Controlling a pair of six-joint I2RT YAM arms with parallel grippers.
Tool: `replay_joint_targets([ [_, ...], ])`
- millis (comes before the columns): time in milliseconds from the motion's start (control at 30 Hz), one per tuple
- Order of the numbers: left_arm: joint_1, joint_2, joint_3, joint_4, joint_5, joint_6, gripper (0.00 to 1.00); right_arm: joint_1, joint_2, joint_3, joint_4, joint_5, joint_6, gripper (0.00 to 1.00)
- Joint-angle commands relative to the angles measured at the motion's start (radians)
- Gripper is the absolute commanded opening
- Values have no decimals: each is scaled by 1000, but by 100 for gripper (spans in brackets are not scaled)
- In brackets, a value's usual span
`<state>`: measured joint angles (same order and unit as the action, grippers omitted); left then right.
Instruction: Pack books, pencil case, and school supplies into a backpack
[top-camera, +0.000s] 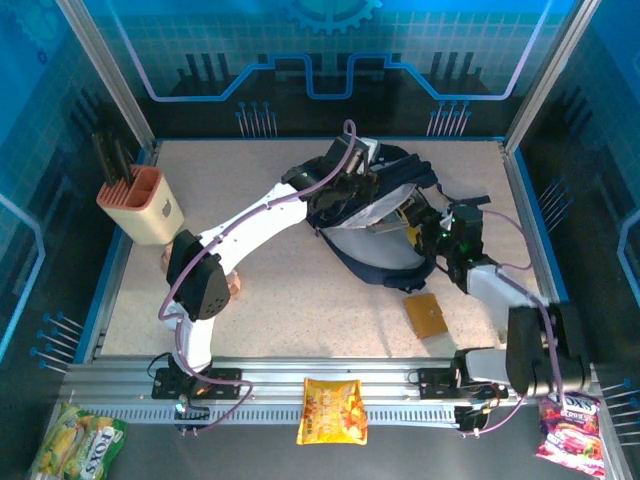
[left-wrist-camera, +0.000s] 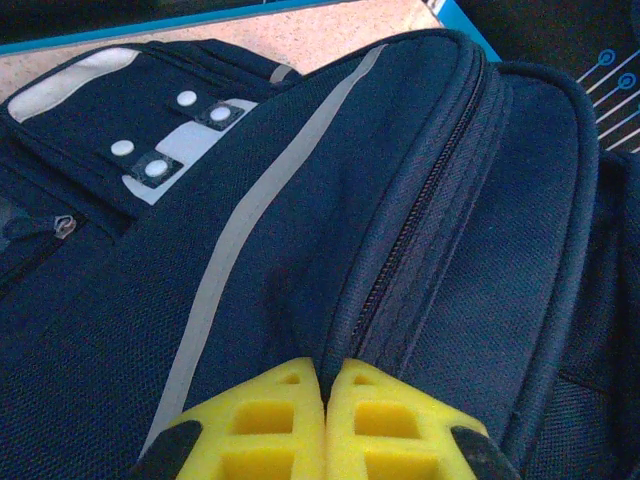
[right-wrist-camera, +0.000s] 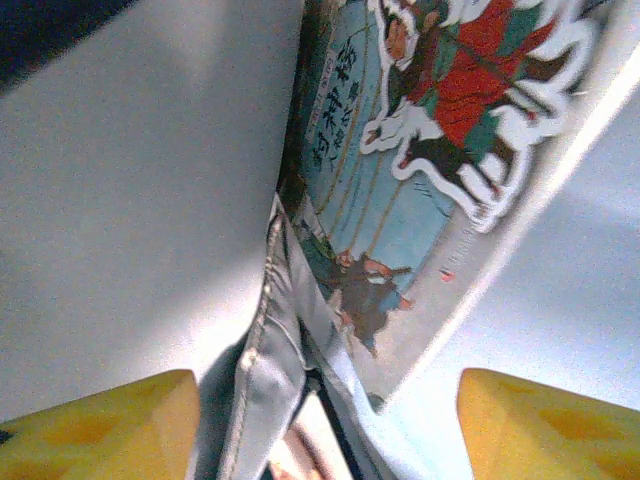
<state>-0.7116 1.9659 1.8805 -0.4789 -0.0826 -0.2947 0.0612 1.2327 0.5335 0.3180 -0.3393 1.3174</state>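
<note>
Located backpack (top-camera: 372, 248) at far centre of surface (top-camera: 300, 290), dark straps trailing toward the right side.

Traced left arm from its near-left base across to the backpack's far-left edge. Found left tool (top-camera: 338, 195) down on the fabric there. Confirmed in left wrist view: left tool (left-wrist-camera: 325, 375) had its yellow fingers (left-wrist-camera: 280, 430) pressed together, pinching the navy fold beside the zip (left-wrist-camera: 400, 250). Noted a grey-white stripe (left-wrist-camera: 240, 230) left of that fold.

Traced right arm from its near-right base to the backpack's right side. Found right tool (top-camera: 420, 220) at the edge of the bag. Confirmed in right wrist view: right tool (right-wrist-camera: 325, 425) was spread wide apart and gripped nothing.

Saw book (right-wrist-camera: 420, 180) beyond that gap. Identified an illustrated cover with Chinese characters and figures in red and green. Found it tilted and set among pale grey fabric, with a stitched edge overlapping its lower left corner. Could not tell how deep in the backpack it sat.

Found tan square (top-camera: 427, 315) flat on the surface, on the near side of the backpack and just left of the right arm, touching neither.

Noted holder (top-camera: 143, 205) with black tools at the far left. Noted yellow bag (top-camera: 333, 410), pink bag (top-camera: 570, 425) and green bag (top-camera: 80, 445) along the near edge, off the surface.
</note>
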Motion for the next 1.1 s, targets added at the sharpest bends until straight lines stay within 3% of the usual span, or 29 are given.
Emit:
replay_joint_targets([
  [0,23,-55,-20,59,33,-37,0,-20,-126,-45,-293,118,-83,73],
  [133,26,-43,-55,41,131,-45,13,-33,-305,-75,-447,244,-77,80],
  [233,29,-42,-82,26,193,-60,36,-44,-396,-60,-545,305,-86,82],
  [367,51,-86,-170,48,221,-117,60,-47,-440,8,-663,344,-169,85],
  [467,93,-144,-283,102,242,-180,68,-47,-456,50,-712,343,-238,86],
  [833,370,-305,-749,337,364,-500,71,-16,-430,8,-654,281,-257,88],
  [1067,442,-199,-796,458,469,-548,70,45,-360,-10,-587,279,-211,87],
])
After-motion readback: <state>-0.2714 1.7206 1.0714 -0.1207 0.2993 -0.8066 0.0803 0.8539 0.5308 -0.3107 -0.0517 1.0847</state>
